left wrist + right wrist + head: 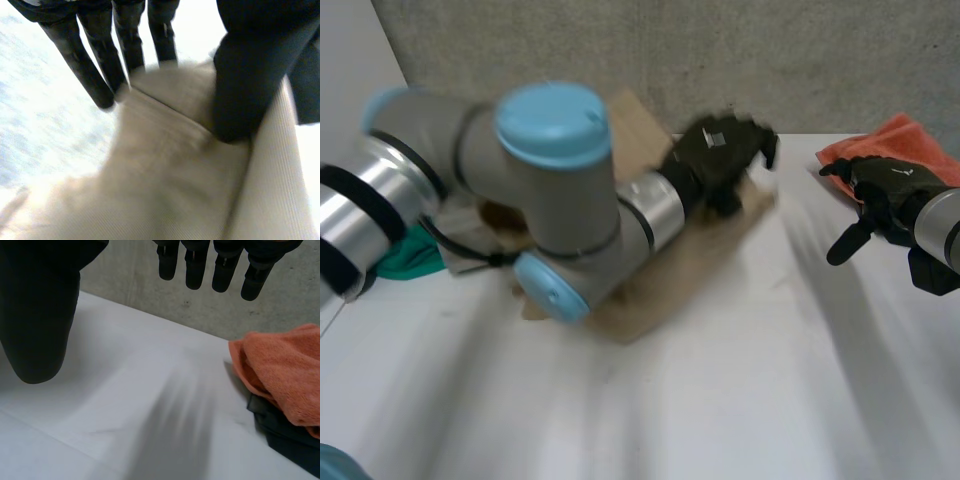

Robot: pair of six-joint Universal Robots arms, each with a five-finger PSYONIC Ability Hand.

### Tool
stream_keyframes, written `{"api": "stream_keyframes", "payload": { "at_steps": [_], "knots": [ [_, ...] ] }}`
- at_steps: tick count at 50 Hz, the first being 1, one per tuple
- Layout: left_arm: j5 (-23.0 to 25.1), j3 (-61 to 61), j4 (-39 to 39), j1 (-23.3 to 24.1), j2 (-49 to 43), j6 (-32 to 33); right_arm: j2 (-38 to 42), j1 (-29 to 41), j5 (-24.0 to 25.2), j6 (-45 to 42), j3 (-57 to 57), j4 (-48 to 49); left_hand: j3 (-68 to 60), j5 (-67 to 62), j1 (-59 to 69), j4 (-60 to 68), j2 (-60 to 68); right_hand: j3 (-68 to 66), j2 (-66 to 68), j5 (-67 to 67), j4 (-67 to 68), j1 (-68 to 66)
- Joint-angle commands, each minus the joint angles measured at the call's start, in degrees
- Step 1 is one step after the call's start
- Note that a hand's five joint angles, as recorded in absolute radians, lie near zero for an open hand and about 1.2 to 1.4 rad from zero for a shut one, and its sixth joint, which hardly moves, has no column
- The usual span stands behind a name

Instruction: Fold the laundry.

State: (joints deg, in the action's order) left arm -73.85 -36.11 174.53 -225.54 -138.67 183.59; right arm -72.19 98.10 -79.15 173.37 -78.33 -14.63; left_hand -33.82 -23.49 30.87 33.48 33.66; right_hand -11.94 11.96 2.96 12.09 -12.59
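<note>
A tan cloth hangs loose over the white table, running from under my left arm to the back middle. My left hand moves at its far end. In the left wrist view the fingers are straight with their tips at the cloth's edge. The thumb lies on the cloth, apart from them, so the hand is open. My right hand hovers open at the right, holding nothing. Its fingers are straight above bare table, beside an orange towel.
The orange towel is bunched at the back right on a dark cloth. A green cloth lies at the left behind my left arm. A grey concrete wall closes off the back of the table.
</note>
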Motion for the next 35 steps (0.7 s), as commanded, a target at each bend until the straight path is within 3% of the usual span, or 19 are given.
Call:
{"api": "stream_keyframes", "payload": {
  "at_steps": [1, 9, 18, 29, 35],
  "knots": [
    [0.0, -4.1, -1.9, 1.2, 0.1, 6.4, 0.9, -0.9, 2.9, -5.5, -2.2, 2.8, 23.3, 22.9, -20.3, -22.9, -23.1, 1.9, -2.0, -3.0, -2.1, 2.6],
    [-8.9, -11.9, -4.2, -2.4, 11.7, 7.9, 0.5, 1.5, 6.9, -12.8, -1.7, 3.2, 23.8, 23.5, -20.9, -23.5, -23.7, 1.9, -2.0, -3.0, -2.1, 2.6],
    [-18.5, -27.1, -4.9, -6.6, 21.2, 8.3, 5.3, 10.2, 12.8, -16.6, 5.2, 2.3, 23.8, 23.5, -20.9, -23.5, -23.7, 1.9, -2.0, -3.0, -2.1, 2.6],
    [-26.3, -36.5, -0.3, -11.5, 16.2, 10.1, 24.1, 16.9, 11.2, -20.0, 22.2, -3.8, 23.8, 23.5, -20.9, -23.5, -23.7, 1.1, -1.1, -2.1, -1.3, 1.7],
    [-25.4, -36.0, 2.3, -14.8, 10.4, 10.7, 32.6, 19.0, 10.4, -18.0, 28.9, -4.4, 23.8, 23.5, -20.9, -23.5, -23.7, -1.4, 1.4, 0.4, 1.3, -0.8]
  ]
}}
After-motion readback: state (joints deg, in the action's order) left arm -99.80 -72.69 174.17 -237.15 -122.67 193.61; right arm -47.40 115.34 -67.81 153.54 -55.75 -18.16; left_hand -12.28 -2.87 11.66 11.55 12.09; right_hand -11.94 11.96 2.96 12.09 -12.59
